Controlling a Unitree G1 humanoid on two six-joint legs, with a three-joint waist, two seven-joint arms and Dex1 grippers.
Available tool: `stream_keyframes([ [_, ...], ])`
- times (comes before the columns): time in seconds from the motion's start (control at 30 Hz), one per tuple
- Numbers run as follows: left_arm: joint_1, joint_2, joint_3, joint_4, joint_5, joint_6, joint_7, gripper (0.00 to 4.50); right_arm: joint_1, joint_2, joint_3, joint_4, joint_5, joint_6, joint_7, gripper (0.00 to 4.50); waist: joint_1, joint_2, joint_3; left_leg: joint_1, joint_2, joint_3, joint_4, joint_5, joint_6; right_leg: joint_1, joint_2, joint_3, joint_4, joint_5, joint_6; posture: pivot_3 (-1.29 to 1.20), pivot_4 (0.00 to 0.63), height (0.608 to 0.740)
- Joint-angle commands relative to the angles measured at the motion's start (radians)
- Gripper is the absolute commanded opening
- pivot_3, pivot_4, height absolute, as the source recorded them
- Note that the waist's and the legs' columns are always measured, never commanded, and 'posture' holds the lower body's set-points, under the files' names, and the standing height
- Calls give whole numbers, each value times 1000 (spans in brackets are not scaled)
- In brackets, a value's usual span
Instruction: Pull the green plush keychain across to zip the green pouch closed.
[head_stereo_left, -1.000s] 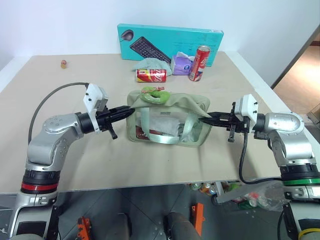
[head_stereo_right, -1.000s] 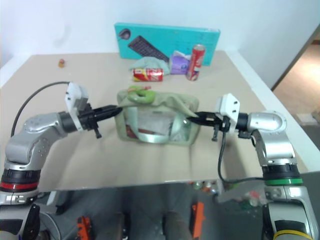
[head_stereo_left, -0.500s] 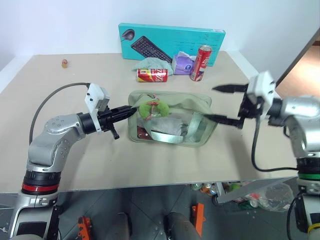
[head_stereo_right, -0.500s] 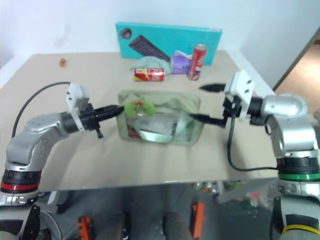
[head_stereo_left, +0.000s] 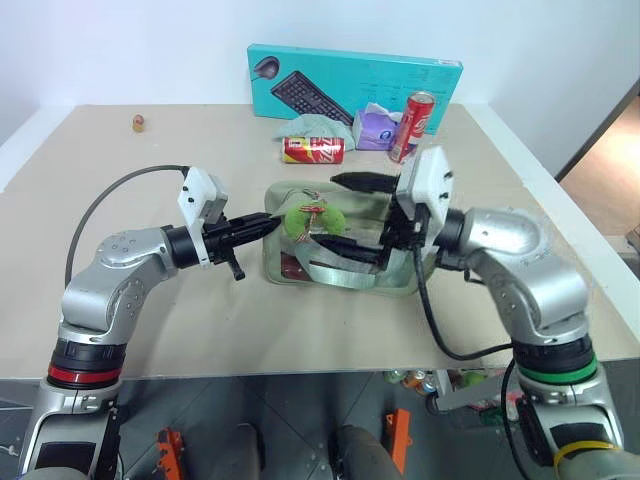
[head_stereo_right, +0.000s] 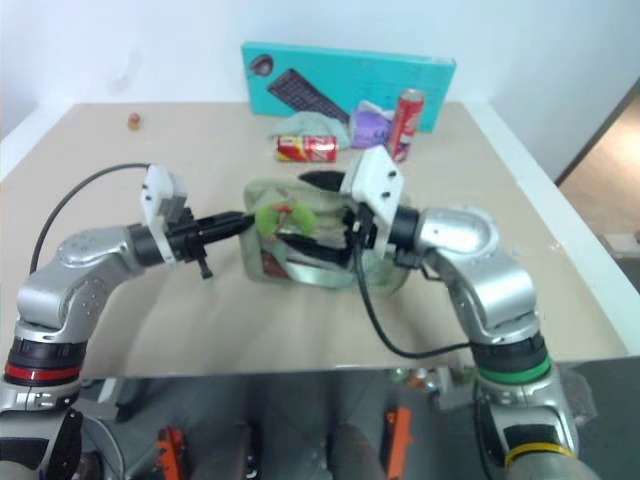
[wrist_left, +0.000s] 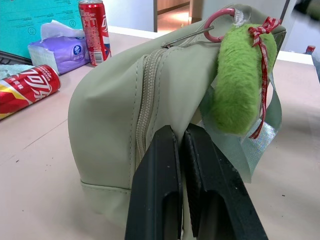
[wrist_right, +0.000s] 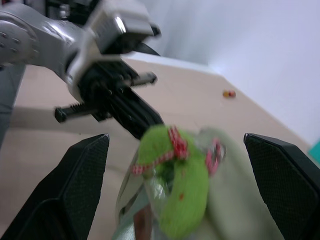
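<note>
The small lime-green plush keychain (head_stereo_left: 310, 219) with its red-and-white ribbon hangs from a pink ring at the top of the large sage-green fabric pouch (head_stereo_left: 345, 272), left of the frame's centre in the left eye view. In my judgement it marks where the zip slider sits, near the pouch's left end, so the pull has not yet run across.

My left end effector (head_stereo_left: 266, 222) is clenched on the pouch's left end just beside the zip, its black fingers pressed together. I take this as an anchor: with that end pinned, the fabric should stay taut when the charm is drawn away from it.

My right end effector (head_stereo_left: 345, 213) is released, jaws spread wide, one finger above the charm and one below it in the left eye view. It brackets the plush without touching it, which reads as lining up to close on it.

The left wrist view shows what the head views cannot: the zip teeth running up the pouch's end seam, and the pink ring the charm hangs from. The right wrist view shows the charm sitting between my right fingers (wrist_right: 62, 195), with the left end effector behind it.

Beyond the pouch, toward the upper frame, a red drink can (head_stereo_left: 313, 150) lies on the tabletop (head_stereo_left: 150, 330).
</note>
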Motion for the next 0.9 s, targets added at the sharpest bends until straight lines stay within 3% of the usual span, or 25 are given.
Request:
stream_keyframes([
  [0.03, -19, 2, 9, -45, -18, 5, 7, 0, 21, 21, -18, -42, -1, 12, -59, 4472, 0, 0, 0, 0, 0, 0, 0, 0, 0, 0, 0, 0, 0, -1, 1, 0, 150, 740],
  [0.27, -19, 4, 13, -46, -19, 9, 12, 0, 83, 62, 3, -78, 0, 27, -116, 4472, 0, 0, 0, 0, 0, -1, 0, 0, 0, 0, 1, 0, 0, -1, 1, 0, 150, 740],
  [0.37, -15, 8, 10, -45, -18, 11, 9, 0, 103, 65, 21, -97, -10, 23, -123, 3687, -1, 0, 0, 0, 0, -1, 0, 0, 0, 0, 1, 0, 0, -1, 1, 0, 150, 740],
  [0.7, -30, -1, 1, -26, -14, 8, 3, 0, 103, 83, 61, -84, -54, -6, -137, 121, -1, 0, 0, 0, 0, -1, -1, 0, 0, 0, 1, 0, 0, -1, 1, 0, 150, 740],
  [0.9, -39, -4, -1, -12, -13, 6, -4, 0, 88, 84, 51, -71, -63, -18, -136, 54, -1, 0, 0, 0, 0, -1, -1, 0, 0, 0, 1, 0, 0, -2, 1, 0, 150, 740],
])
